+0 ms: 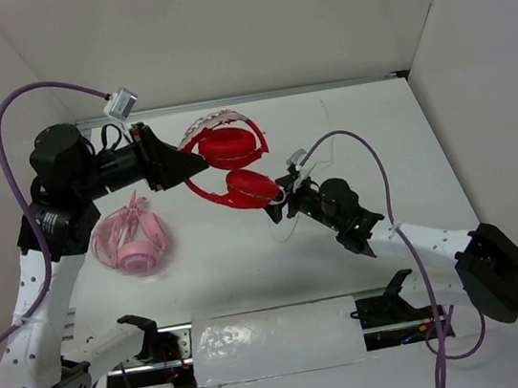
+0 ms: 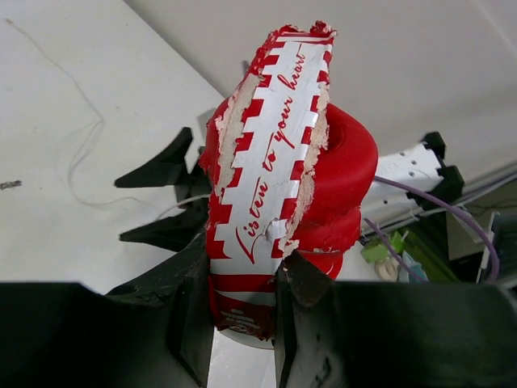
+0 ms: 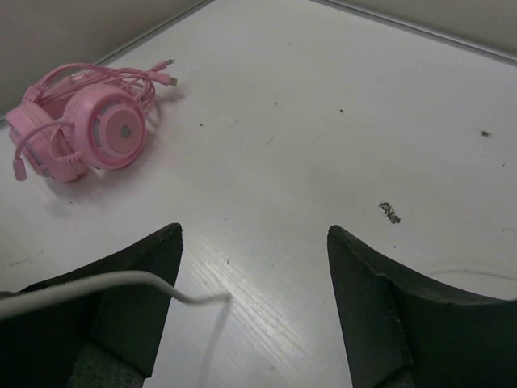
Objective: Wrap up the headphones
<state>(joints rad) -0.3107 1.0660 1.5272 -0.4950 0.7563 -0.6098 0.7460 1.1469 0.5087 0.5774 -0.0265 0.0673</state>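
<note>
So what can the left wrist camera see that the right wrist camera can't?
Only the left wrist camera shows the bright red over-ear headphones. Their frayed red-and-white headband, printed "Listen to your heart", is pinched in the left hand. Only the right wrist camera shows the pale pink headphones, lying on the table beyond the open right hand. Both show the white tabletop and a thin white cable.
</note>
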